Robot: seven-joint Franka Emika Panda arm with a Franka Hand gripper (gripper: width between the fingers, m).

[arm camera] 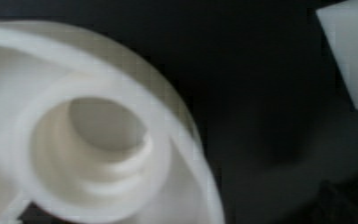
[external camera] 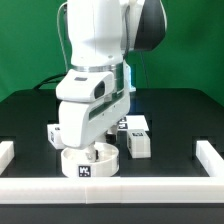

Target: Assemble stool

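The seat [external camera: 90,163] is set near the front edge of the counter [external camera: 180,112], a socket [arm camera: 98,125] turned upward, presumably so that legs [external camera: 138,143] can be received. The jaws are held low over it, spread wide, apparently for a grasp.

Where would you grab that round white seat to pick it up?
Likely by its thick side wall, from straight above. The seat lies flat, so that upright wall gives opposite faces to pinch. A leg stands near on the exterior view's right, so sideways approaches look cramped.
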